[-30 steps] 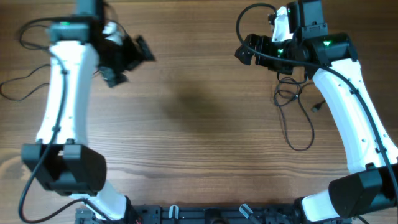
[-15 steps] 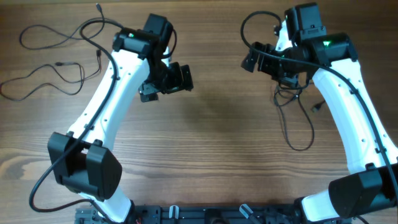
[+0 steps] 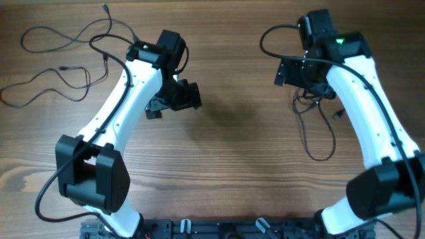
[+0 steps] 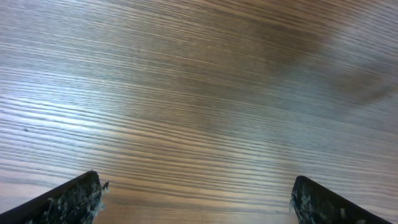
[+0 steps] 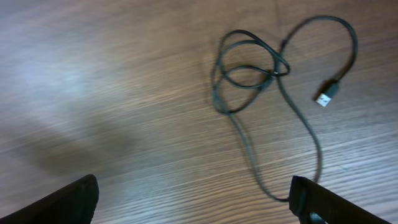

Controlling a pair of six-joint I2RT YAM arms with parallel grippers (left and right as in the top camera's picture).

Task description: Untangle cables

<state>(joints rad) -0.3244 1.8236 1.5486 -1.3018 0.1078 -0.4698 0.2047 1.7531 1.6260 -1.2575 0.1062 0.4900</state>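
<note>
The left gripper (image 3: 174, 101) hangs over bare wood a little left of the middle of the worktop (image 3: 239, 172). Its jaws are spread wide with nothing between them. Off in the far left corner, a few thin dark cables (image 3: 66, 69) sprawl in loose loops, well apart from it. Over on the right, the right gripper (image 3: 300, 73) hovers with jaws wide too, nothing visibly gripped. It sits right over the far end of a small knot in another thin cable (image 3: 332, 136). That cable's long loop trails toward the near edge, its little plug end (image 3: 337, 115) lying beside it.

Robotics lab, wood-grain table (image 3: 226, 166), mounted arms (image 3: 126, 99)
</note>
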